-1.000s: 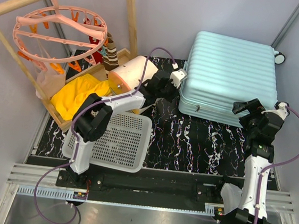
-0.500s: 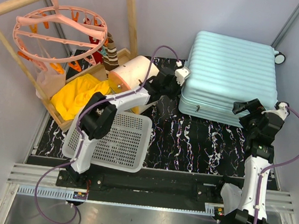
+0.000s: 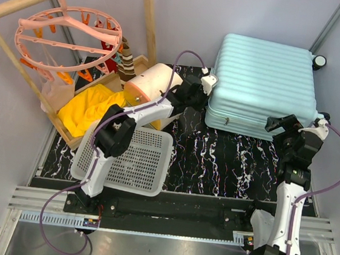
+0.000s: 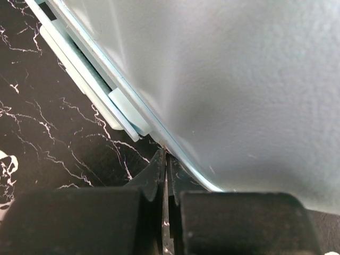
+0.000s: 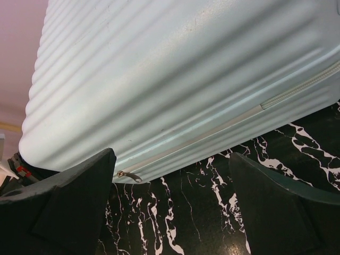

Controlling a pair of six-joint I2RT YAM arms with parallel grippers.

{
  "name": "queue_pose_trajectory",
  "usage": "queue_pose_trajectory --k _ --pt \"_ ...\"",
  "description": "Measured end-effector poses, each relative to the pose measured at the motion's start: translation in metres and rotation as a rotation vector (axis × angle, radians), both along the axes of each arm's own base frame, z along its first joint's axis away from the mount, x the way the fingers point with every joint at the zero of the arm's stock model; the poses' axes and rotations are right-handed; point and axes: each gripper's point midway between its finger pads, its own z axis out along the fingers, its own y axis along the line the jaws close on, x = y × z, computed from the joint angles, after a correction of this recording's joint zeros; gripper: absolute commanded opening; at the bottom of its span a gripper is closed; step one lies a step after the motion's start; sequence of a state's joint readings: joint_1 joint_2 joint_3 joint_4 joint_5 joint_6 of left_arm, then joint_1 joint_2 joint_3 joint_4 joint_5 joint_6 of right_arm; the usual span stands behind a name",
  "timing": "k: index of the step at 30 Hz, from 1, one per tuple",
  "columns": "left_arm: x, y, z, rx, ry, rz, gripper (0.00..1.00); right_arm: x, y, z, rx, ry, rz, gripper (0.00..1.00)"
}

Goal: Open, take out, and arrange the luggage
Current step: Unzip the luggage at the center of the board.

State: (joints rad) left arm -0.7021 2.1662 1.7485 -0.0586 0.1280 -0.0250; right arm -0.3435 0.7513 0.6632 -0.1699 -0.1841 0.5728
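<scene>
We saw the luggage (image 3: 262, 91) lying flat and zipped shut at the back right of the black marbled mat (image 3: 227, 158), ribbed shell up, with 1 wheel (image 3: 317, 62) showing at its far right corner. The left gripper (image 3: 203, 85) was clenched, its 2 fingers (image 4: 154, 172) pressed together at the lower edge of the case's left side, beside a pale clip on the seam; we could see nothing caught between them. The right gripper (image 3: 280, 124) was spread wide and held nothing, facing the near ribbed side, where a small zip pull (image 5: 125, 174) hung from the seam. The white perforated basket (image 3: 133, 160) sat near left, the cream-and-orange drawer box (image 3: 153, 80) behind it.
</scene>
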Motion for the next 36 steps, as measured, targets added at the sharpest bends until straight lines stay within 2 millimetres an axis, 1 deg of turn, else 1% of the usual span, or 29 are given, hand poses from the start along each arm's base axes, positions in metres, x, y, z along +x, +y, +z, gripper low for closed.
queue_pose_trajectory --k 5,6,7,9,14,16,17,19,21,22,24,26,28,32,36 --pt "0.002 -0.002 0.001 -0.013 0.001 0.006 0.0 -0.007 -0.001 0.003 -0.051 -0.018 0.002 0.97" --pt "0.002 -0.002 0.001 -0.015 0.001 0.007 0.0 -0.007 -0.001 0.002 -0.058 -0.017 0.004 0.95" --pt "0.002 -0.002 0.001 -0.016 0.001 0.008 0.0 -0.007 -0.001 0.002 -0.065 -0.015 0.007 0.91" --pt "0.003 -0.002 0.0 -0.017 -0.002 0.009 0.0 -0.006 -0.001 -0.002 -0.075 -0.002 0.015 0.87" --pt "0.003 -0.001 0.0 -0.021 -0.005 0.01 0.0 -0.001 0.006 -0.015 -0.101 0.042 0.082 0.85" --pt "0.003 -0.001 0.001 -0.03 -0.012 0.011 0.0 0.001 0.014 -0.017 -0.119 0.047 0.117 0.85" --pt "0.003 -0.001 0.001 -0.032 -0.016 0.012 0.0 0.002 0.022 -0.018 -0.129 0.05 0.144 0.84" --pt "0.003 0.0 0.002 -0.039 -0.027 0.015 0.0 0.006 0.043 -0.022 -0.149 0.06 0.202 0.84" --pt "0.003 0.002 0.005 -0.047 -0.041 0.018 0.0 0.01 0.071 -0.031 -0.17 0.085 0.282 0.84" --pt "0.003 0.002 0.006 -0.05 -0.047 0.018 0.0 0.012 0.085 -0.039 -0.181 0.108 0.317 0.84" --pt "0.003 0.003 0.007 -0.05 -0.052 0.017 0.0 0.014 0.101 -0.051 -0.196 0.145 0.357 0.84" --pt "0.003 0.003 0.007 -0.05 -0.052 0.017 0.0 0.017 0.108 -0.062 -0.213 0.178 0.36 0.84" --pt "0.003 0.003 0.007 -0.051 -0.052 0.016 0.0 0.021 0.109 -0.068 -0.224 0.196 0.348 0.84" --pt "0.003 0.003 0.008 -0.057 -0.05 0.007 0.0 0.027 0.11 -0.075 -0.235 0.211 0.329 0.84" --pt "0.008 0.001 0.008 -0.054 -0.045 0.008 0.0 0.031 0.116 -0.078 -0.239 0.209 0.328 0.84"
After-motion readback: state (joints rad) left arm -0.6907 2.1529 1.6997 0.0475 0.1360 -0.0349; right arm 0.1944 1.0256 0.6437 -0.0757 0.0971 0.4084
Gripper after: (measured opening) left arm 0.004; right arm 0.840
